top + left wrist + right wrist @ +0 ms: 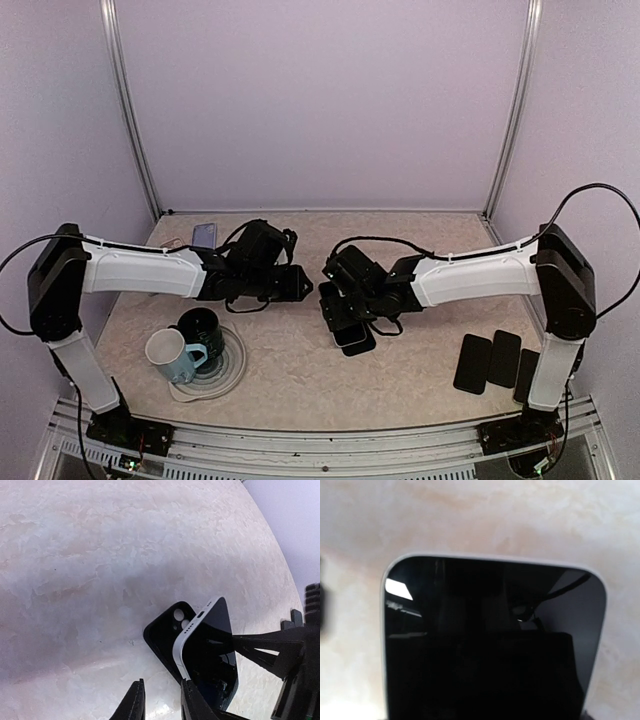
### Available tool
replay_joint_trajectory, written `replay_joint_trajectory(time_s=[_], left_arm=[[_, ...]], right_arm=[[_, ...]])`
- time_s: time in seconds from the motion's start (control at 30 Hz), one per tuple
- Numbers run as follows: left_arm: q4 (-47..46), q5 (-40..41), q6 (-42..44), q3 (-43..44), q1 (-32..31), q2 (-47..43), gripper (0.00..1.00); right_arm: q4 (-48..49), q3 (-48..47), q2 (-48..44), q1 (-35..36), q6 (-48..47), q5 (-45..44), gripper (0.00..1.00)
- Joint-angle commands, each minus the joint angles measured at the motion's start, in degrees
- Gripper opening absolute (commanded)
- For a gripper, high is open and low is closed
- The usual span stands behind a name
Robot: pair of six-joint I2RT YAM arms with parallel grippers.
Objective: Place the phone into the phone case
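Right claw (343,315) holds the phone (212,650), long axis slanted over the phone case (164,631); left claw (162,705) narrow, empty.

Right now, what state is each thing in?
phone: tilted, one edge down, not seated
phone case: flat on the table, partly under the phone
right gripper: shut on the phone
left gripper: open, empty
light blue mug: upright
dark mug: upright

Tabletop (290,385): beige, mottled stone pattern, matt. Lying directly on it: one black phone case (162,632), flat, near centre; one pale round plate (232,372) at 8 o'clock; three dark flat slabs (473,362) side by side at 4 o'clock; one small bluish flat item (204,235) at 10 o'clock, by the back edge.
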State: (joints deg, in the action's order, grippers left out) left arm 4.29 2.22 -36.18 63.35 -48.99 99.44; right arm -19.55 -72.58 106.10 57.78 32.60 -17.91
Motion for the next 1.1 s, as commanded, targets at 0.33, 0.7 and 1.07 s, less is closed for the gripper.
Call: replay_joint_trajectory(time_s=[0.33,0.7,1.07], left_arm=[[0.36,4.08,-0.67,-1.19,0.85,-0.98,0.27],[1.24,4.84,-0.38,-1.13,0.83,-1.00,0.27],[1.68,5.01,0.05,-0.62,0.83,-0.74,0.27]], right_arm=[[6.06,4.55,0.45,-0.38,-5.37,-5.11,0.47],[2.71,3.26,2.70,-0.39,-2.25,-1.53,0.46],[-1.92,2.38,3.61,-0.47,-0.48,-2.25,0.47]])
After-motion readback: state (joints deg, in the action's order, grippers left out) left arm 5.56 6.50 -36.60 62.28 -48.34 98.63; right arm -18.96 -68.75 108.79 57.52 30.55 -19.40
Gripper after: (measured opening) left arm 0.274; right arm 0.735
